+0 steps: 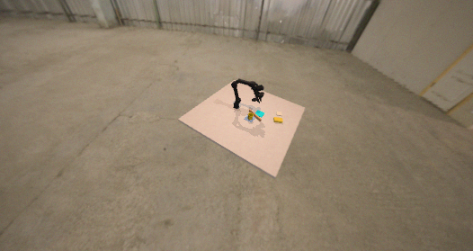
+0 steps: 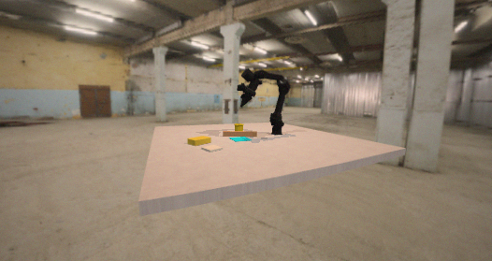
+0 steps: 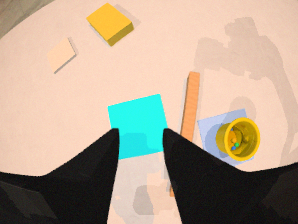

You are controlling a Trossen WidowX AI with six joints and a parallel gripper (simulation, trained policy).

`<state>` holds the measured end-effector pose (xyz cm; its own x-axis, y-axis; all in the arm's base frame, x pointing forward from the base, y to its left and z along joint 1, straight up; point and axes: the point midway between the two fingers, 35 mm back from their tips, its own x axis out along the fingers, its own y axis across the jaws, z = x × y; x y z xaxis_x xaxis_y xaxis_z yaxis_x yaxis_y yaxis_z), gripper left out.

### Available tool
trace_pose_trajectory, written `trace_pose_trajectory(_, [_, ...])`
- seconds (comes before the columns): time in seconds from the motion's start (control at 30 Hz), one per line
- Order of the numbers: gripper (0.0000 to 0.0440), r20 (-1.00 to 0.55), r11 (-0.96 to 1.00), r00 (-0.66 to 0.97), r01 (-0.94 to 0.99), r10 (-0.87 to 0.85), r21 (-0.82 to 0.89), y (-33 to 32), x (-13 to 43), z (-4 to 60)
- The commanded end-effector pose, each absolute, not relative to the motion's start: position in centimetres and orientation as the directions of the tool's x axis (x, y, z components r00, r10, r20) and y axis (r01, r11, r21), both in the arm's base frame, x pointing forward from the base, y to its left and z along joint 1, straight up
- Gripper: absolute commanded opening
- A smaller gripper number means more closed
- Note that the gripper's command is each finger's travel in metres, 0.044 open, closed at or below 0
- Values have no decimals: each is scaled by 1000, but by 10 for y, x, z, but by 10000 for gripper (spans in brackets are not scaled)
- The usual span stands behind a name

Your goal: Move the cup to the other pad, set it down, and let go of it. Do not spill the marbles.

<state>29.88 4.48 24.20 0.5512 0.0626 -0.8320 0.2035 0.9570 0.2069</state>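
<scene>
The yellow cup (image 1: 250,116) (image 2: 238,127) (image 3: 222,134) stands upright on the pale blue pad (image 3: 235,115), right of centre in the wrist view. Several small marbles (image 3: 236,144), orange, green and blue, lie inside it. The cyan pad (image 1: 260,113) (image 2: 240,139) (image 3: 137,115) lies flat with nothing standing on it. My gripper (image 1: 256,101) (image 2: 242,96) (image 3: 141,134) is partly open and empty, high above the table. In the wrist view its fingertips overlap the cyan pad's lower part, and the cup is to the right of them.
A long orange-brown bar (image 1: 255,116) (image 2: 239,134) (image 3: 190,105) lies between the two pads. A yellow block (image 1: 278,120) (image 2: 199,140) (image 3: 108,21) and a thin beige tile (image 1: 279,113) (image 2: 211,149) (image 3: 62,55) lie beyond the cyan pad, on the side away from the cup.
</scene>
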Motion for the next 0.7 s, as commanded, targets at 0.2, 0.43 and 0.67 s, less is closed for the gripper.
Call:
trace_pose_trajectory(0.2, [133,-909,963,417,236,24,133,38,292,232])
trace_pose_trajectory(0.43, [125,-946,967,324,240,-3,79,31,288,224])
trace_pose_trajectory(0.67, [132,-972,971,232,237,-29,28,22,286,213])
